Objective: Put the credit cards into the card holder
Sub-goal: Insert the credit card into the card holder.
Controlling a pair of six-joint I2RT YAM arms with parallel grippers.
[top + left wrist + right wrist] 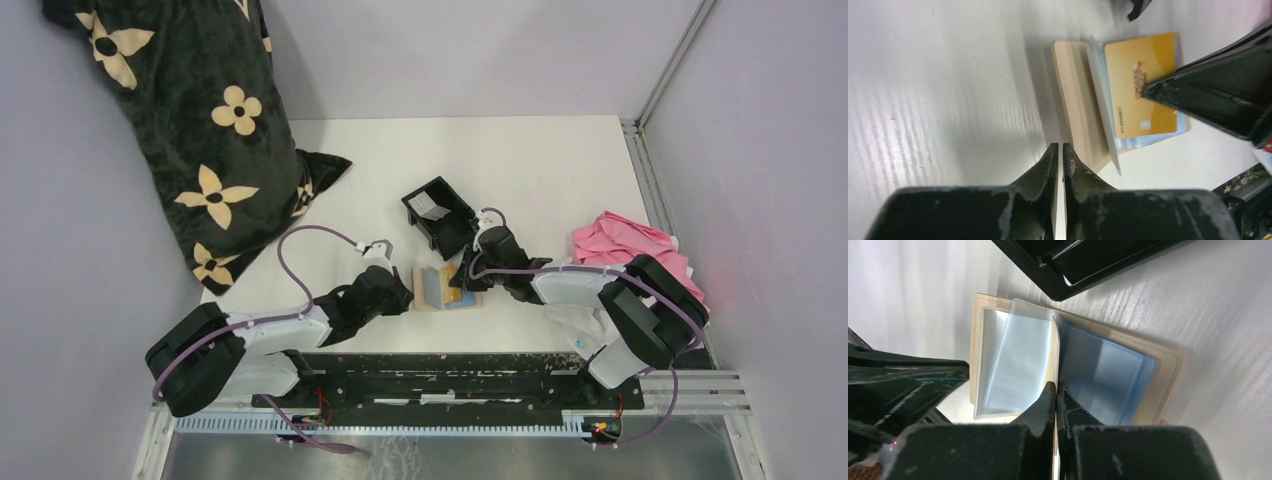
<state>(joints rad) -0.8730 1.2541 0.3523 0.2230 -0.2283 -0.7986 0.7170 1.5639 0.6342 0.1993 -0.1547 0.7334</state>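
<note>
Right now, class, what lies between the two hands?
The open card holder, a yellow card on it, lies between the left hand and right hand; top view.

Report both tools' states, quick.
Left tool: nearly shut, thin slit, holding nothing.
Right tool: shut, tip on the gold card, gripping it.

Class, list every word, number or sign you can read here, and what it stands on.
"NO" then a row of 8s: small print on the golden-yellow rectangular plastic card; final digits blurred.
The raised marking mid-card: too blurred to read.
Nothing else readable.
</note>
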